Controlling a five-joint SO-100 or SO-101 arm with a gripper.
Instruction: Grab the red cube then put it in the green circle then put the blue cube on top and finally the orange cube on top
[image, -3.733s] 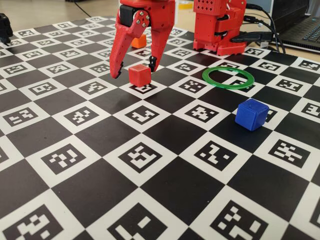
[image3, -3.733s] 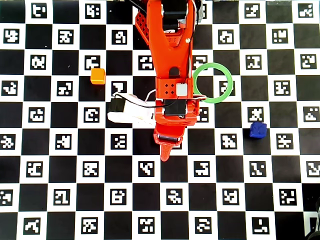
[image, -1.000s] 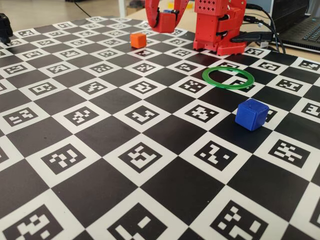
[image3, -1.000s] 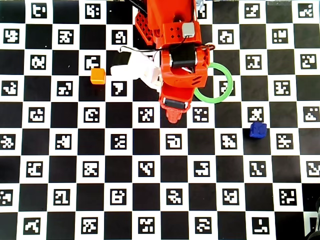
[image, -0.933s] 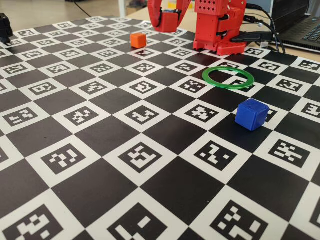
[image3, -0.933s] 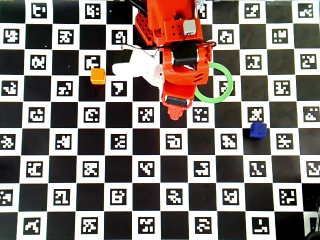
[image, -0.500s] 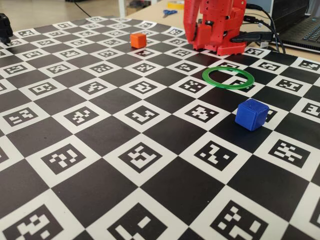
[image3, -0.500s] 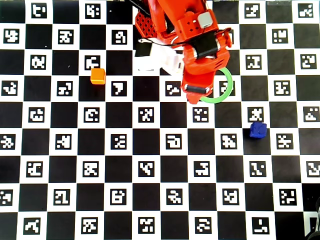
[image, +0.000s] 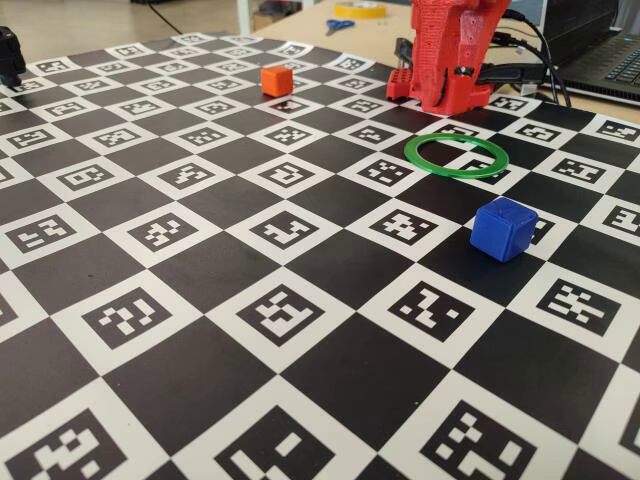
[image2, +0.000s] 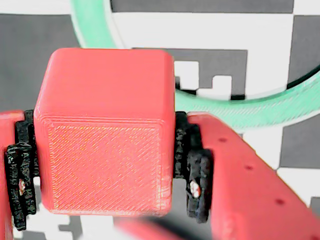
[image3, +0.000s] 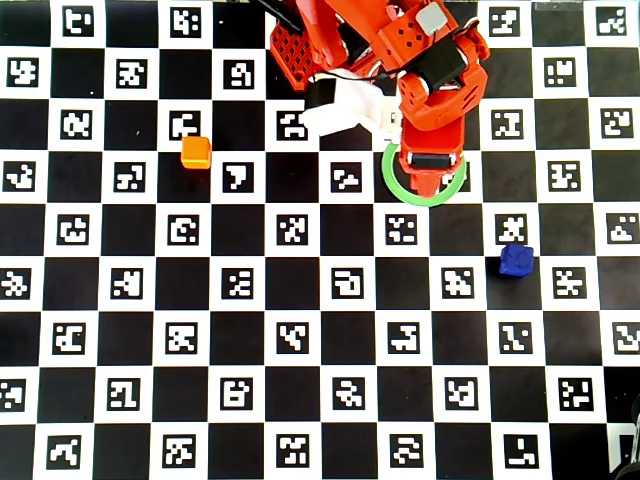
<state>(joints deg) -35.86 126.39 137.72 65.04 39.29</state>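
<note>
My two red fingers (image2: 107, 167) are clamped on the small matte red plastic cube (image2: 102, 135) — black pads (image2: 192, 165) pressing both its sides — above the thin flat green ring (image3: 392, 185), whose arc curves behind it in the wrist view.

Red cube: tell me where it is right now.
In the wrist view the red cube sits clamped in the gripper, held above the green circle.
</note>
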